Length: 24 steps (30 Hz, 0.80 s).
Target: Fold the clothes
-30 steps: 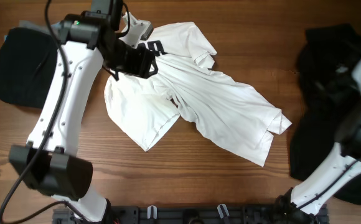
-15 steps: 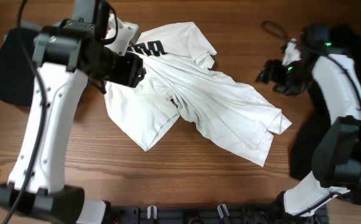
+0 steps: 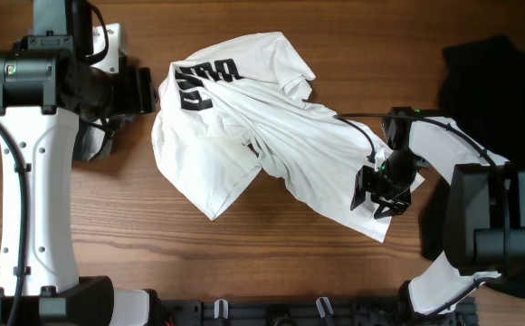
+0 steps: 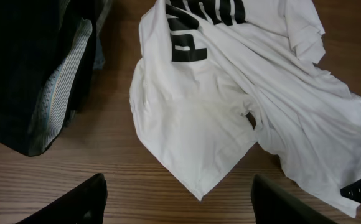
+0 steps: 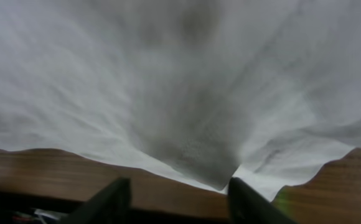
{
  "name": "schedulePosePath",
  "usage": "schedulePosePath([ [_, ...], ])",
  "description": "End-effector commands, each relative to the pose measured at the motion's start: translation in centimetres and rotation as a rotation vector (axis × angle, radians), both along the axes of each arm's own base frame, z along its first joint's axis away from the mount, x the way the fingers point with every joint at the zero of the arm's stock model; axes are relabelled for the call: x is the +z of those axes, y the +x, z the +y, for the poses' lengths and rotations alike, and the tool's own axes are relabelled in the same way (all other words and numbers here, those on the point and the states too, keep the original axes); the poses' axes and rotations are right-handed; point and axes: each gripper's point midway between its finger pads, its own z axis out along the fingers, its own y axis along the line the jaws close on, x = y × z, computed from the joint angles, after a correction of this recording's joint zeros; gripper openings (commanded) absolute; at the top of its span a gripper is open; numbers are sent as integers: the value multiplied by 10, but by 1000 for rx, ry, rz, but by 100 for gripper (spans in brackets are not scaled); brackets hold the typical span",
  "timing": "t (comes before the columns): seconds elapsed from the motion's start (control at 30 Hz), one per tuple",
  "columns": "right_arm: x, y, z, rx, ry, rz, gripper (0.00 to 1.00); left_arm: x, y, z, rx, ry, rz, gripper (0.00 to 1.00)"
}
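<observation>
Two claws stand with fingers apart, holding nothing. The left claw (image 4: 180, 204) hangs over bare worktop (image 3: 272, 272), just off the left edge of the white PUMA T-shirt (image 3: 272, 136). The right claw (image 3: 377, 192) sits low over the shirt's lower right hem.

The T-shirt lies crumpled and diagonal at mid-worktop. Its black lettering (image 3: 204, 77) is creased at the upper left, and long wrinkles run toward the hem. Dark garments (image 4: 25, 62) lie at the far left and a black garment (image 3: 493, 91) at the far right.

Judged step: spreading the shirt flat. Pinch a single layer at the hem corner, take the opposite shoulder, and draw both apart evenly, low over the wood.
</observation>
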Motion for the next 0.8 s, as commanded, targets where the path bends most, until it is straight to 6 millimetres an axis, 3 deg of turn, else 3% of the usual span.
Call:
schedulePosePath([
  [0.0, -7, 4, -2, -36, -31, 0, 31, 6, -1, 2, 20, -2, -20, 74],
  [0.1, -11, 17, -2, -48, -31, -54, 4, 6, -1, 2, 20, -1, -19, 74],
  [0.13, -10, 22, -3, -53, -32, -71, 4, 6, -1, 2, 19, -1, -19, 75],
  [0.23, 10, 64, -10, -84, -20, -204, 4, 6, -1, 2, 18, 0, -19, 75],
  [0.27, 23, 83, -14, -98, -21, -269, 4, 6, -1, 2, 18, 0, -19, 76],
  [0.33, 65, 149, -35, -131, -43, -525, 4, 6, 1, 2, 18, 0, -24, 81],
  [0.43, 130, 237, -94, -217, -171, -888, 4, 5, 5, 2, 17, 0, -31, 88],
  [0.5, 163, 272, -134, -328, -237, -1068, 7, 5, 7, 2, 18, -1, -34, 89],
  [0.53, 173, 281, -150, -396, -241, -1121, 57, 4, 7, 2, 17, -1, -32, 89],
  [0.57, 176, 283, -155, -423, -241, -1135, 82, 4, 7, 2, 18, -1, -28, 91],
  [0.67, 170, 274, -155, -354, -193, -1109, 99, -2, -1, 2, 18, 0, 13, 92],
  [0.77, 150, 248, -142, -265, -157, -988, 100, -8, -6, 2, 18, 0, 47, 92],
])
